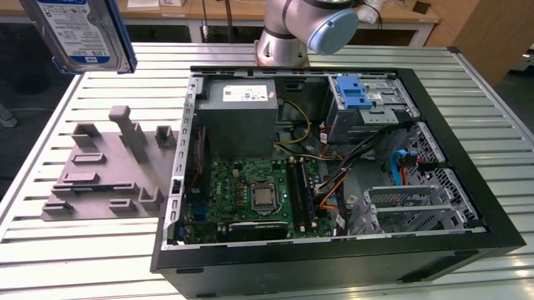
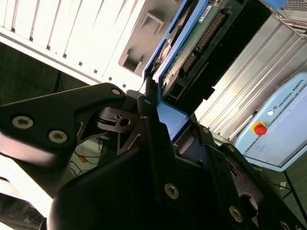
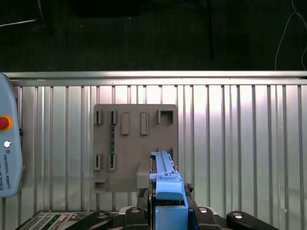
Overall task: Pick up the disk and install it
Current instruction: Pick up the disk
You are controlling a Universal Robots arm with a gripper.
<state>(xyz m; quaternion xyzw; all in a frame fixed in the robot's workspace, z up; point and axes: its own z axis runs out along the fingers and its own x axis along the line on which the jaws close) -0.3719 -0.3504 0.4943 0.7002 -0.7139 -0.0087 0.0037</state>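
- Closed firmly on the blue frame of the disk: the black fingers of the gripper, with the circuit-board side of the disk visible in the second wrist view.
- In the exterior view, raised in the air over the exterior view's left part of the slatted table, white-and-blue label toward the camera, not touching any surface.
- In the first wrist view, seen edge-on, blue rail uppermost, directly over the grey fixture plate lying flat on the table.
- To the exterior view's right of the fixture plate, just beside it: the open computer case, well apart from the disk.
- Inside the case: a metal drive cage with a blue latch piece, a grey metal box with a small white label, and a green motherboard.
- Beside the table in the first wrist view: a light blue pendant with a red button.
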